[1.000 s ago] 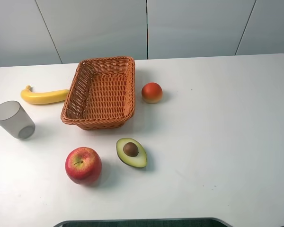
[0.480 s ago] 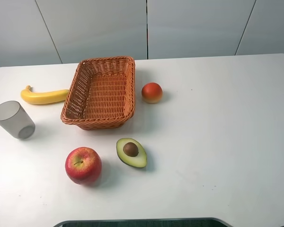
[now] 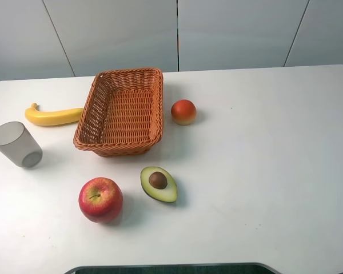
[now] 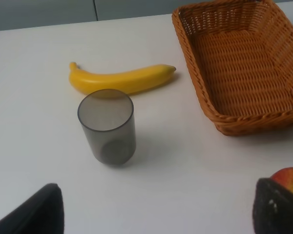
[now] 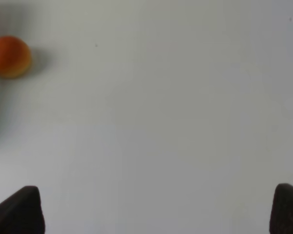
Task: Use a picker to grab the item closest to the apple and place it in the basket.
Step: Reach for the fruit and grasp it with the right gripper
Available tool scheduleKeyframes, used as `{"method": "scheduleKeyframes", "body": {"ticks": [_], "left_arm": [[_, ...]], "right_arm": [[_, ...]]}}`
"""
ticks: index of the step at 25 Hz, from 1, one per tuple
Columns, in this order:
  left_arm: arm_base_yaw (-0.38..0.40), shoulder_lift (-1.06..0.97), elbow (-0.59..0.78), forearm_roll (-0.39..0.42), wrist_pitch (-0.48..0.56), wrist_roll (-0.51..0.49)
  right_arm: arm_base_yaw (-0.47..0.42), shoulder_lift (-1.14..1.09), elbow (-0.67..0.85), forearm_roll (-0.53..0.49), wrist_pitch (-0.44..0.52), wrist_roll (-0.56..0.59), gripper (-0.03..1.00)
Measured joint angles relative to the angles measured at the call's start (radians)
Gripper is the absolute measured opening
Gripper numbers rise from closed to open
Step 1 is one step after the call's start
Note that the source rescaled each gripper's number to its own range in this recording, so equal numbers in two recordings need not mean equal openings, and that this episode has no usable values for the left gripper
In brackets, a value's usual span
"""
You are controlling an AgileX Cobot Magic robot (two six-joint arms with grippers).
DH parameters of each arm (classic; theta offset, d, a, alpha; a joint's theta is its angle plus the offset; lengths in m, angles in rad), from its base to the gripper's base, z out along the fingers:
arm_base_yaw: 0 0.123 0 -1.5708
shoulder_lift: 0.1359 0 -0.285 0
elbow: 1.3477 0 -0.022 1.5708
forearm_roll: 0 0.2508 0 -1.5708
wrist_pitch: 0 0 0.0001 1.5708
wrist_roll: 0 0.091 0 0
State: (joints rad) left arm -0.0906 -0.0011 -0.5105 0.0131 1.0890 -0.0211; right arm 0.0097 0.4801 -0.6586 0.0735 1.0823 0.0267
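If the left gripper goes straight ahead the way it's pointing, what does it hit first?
Probably the cup, which stands ahead of the left gripper, slightly off its centre line. The banana lies beyond. Depth is unclear.

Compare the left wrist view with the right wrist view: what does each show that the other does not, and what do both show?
Only the left wrist view shows the banana, the cup, the empty basket and an edge of the apple. Only the right wrist view shows the round red-orange fruit. Both show the white table, and each shows its own gripper open and holding nothing: the left gripper and the right gripper.
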Motion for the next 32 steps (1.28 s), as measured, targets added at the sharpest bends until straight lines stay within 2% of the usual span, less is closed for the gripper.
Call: {"method": "scheduleKeyframes", "body": {"ticks": [2,4,9,13,24,32], "left_arm": [[0.0,0.0,0.0,0.0,0.0,0.0],[0.0,0.0,0.0,0.0,0.0,0.0],[0.0,0.0,0.0,0.0,0.0,0.0],[0.0,0.0,0.0,0.0,0.0,0.0],[0.0,0.0,0.0,0.0,0.0,0.0],[0.0,0.0,0.0,0.0,0.0,0.0]], "right_arm": [[0.015,0.094,-0.038,0.01,-0.007,-0.002,1.0],[0.069,0.181,-0.06,0.014,-0.017,-0.002,1.0],[0.293,0.338,-0.085,-0.017,-0.088,-0.002,1.0],[0.421,0.481,-0.1,-0.038,-0.139,-0.002,1.0],[0.675,0.917,-0.234,-0.016,-0.202,-0.014,1.0],[0.824,1.119,-0.307,0.052,-0.347,-0.014,1.0]]}}
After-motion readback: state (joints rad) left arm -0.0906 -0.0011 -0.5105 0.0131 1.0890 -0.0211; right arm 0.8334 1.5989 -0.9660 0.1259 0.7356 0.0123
